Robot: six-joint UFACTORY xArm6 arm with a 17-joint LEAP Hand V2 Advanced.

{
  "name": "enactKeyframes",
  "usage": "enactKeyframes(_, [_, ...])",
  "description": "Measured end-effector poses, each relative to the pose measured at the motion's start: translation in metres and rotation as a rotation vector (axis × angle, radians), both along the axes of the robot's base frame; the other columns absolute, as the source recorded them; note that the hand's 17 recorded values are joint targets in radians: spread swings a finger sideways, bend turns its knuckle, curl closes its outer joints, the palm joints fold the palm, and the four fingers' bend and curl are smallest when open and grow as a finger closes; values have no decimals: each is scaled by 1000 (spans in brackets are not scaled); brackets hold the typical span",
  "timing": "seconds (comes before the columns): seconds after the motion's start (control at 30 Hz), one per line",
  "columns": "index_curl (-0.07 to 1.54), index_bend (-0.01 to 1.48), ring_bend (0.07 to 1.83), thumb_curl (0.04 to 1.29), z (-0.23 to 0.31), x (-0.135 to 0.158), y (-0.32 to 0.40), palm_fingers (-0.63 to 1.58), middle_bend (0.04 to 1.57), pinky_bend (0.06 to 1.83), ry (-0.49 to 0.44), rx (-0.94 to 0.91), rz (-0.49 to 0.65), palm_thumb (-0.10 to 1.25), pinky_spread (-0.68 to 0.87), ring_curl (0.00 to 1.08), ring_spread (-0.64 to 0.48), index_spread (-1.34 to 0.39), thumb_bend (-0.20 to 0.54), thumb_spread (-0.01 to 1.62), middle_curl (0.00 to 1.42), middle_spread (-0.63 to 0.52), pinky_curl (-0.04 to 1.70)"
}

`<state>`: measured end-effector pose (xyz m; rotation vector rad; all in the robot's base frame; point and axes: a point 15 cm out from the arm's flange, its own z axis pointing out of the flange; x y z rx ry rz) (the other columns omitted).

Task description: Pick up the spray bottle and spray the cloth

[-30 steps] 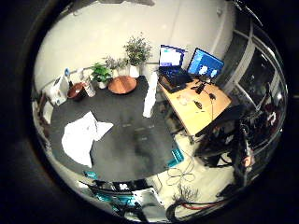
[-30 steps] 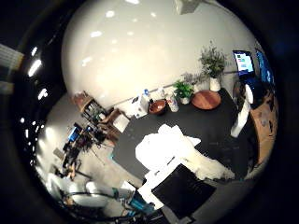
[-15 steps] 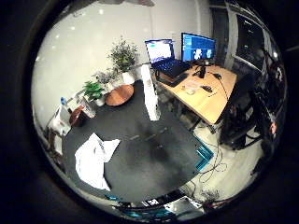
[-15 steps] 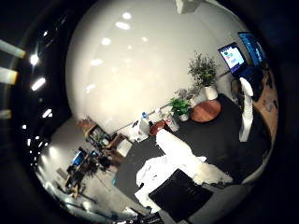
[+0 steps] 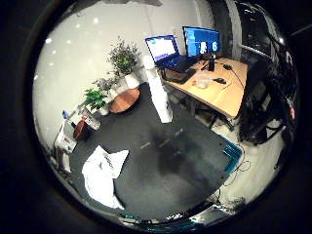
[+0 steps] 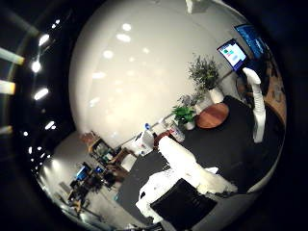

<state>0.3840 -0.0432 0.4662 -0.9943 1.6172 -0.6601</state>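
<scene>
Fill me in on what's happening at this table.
A robot hand hangs high over a dark table and holds nothing. A white cloth lies crumpled on the table. The spray bottle, tall and white, stands upright and untouched near the table's far edge, beside a wooden desk with screens. Neither picking up nor spraying has begun.

Little-finger cam: on palm, looks down from well above dark surface; white cloth lower left of frame, wooden desk w/ monitors upper right.
Thumb cam: same palm, tilted more toward white wall; hand parts fill lower centre, close to lens.
Distance: both far from surface, nothing close but hand.
Shared: dark surface, potted plants, round wooden disc, tall white upright piece, monitors.
</scene>
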Motion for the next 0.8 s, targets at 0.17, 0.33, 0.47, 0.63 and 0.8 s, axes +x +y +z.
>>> enactKeyframes(0.17, [346, 188, 265, 444, 4, 1, -11, 200, 178, 686, -11, 1, -33, 556, 614, 243, 331, -203, -29, 1050, 260, 218, 200])
enactKeyframes(0.33, [344, 185, 267, 435, -5, 18, -34, 198, 179, 686, 36, 5, -89, 527, 615, 244, 331, -191, -26, 1064, 261, 218, 204])
enactKeyframes(0.47, [340, 184, 264, 439, 2, 44, -69, 205, 184, 678, 76, -5, -153, 559, 615, 244, 331, -200, -20, 1059, 266, 216, 204])
enactKeyframes(0.63, [340, 181, 265, 446, 1, 78, -130, 211, 181, 669, 143, 5, -243, 571, 616, 241, 332, -213, -26, 1044, 270, 211, 204])
enactKeyframes(0.8, [339, 183, 256, 443, -29, 83, -183, 196, 178, 677, 218, 44, -327, 559, 618, 241, 338, -207, -27, 1046, 265, 218, 209])
